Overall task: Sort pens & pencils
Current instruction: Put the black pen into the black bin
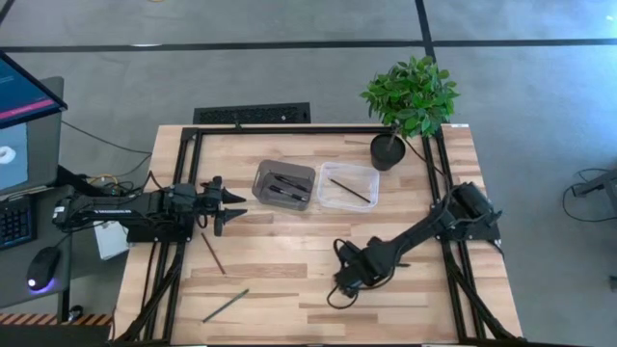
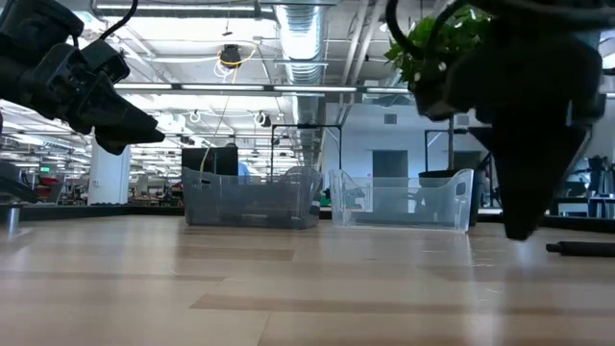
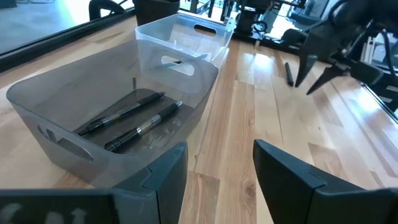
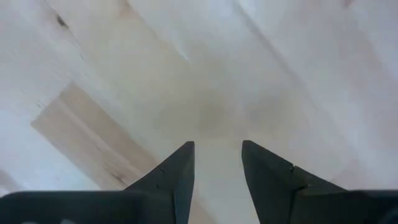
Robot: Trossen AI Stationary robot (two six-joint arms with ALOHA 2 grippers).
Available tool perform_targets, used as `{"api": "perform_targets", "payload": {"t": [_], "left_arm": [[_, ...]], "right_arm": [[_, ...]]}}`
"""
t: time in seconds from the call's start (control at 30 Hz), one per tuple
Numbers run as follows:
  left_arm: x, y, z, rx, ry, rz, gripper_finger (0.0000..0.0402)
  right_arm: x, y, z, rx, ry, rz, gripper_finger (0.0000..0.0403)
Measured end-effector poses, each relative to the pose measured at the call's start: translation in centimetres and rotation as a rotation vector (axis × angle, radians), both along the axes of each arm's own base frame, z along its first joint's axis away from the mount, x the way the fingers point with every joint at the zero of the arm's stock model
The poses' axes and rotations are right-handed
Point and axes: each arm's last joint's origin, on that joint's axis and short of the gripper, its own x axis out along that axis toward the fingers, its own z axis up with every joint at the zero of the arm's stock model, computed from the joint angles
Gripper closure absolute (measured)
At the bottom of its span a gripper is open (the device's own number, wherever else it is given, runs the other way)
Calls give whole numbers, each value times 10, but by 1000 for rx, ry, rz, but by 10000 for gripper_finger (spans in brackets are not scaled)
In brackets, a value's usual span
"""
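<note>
A grey tray (image 1: 284,183) at the table's middle far part holds two black pens (image 3: 134,118). To its right, a clear tray (image 1: 349,185) holds one thin pencil (image 1: 351,190). Two more pencils lie flat on the wood: a brownish one (image 1: 212,253) and a grey one (image 1: 225,306) nearer the near edge. A short dark stick (image 3: 288,73), probably a pen, lies beyond my right gripper. My left gripper (image 1: 236,206) hovers open, left of the grey tray. My right gripper (image 1: 339,284) points down, open, over bare wood (image 4: 217,93).
A potted plant (image 1: 410,101) stands at the far right corner behind the clear tray. Black frame rails (image 1: 183,193) run along the table's left, right and far sides. Off the left edge are a monitor, a keyboard and a mouse (image 1: 43,265).
</note>
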Motion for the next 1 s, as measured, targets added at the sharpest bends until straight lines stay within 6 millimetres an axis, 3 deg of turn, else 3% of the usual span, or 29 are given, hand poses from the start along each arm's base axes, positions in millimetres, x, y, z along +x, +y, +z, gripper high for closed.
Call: {"api": "perform_targets", "payload": {"t": [0.17,0.4,0.57,0.77,1.0], "left_arm": [[0,0,0,0,0,0,228],[0,0,0,0,0,0,228],[0,0,0,1,0,1,228],[0,0,0,0,0,1,228],[0,0,0,2,0,6,228]], "right_arm": [[-5,-3,26,-41,32,115,243],[-36,-15,68,-194,152,256,245],[-54,-12,83,-359,152,437,244],[-59,-4,77,-405,170,546,244],[-67,-6,37,-362,151,547,244]]}}
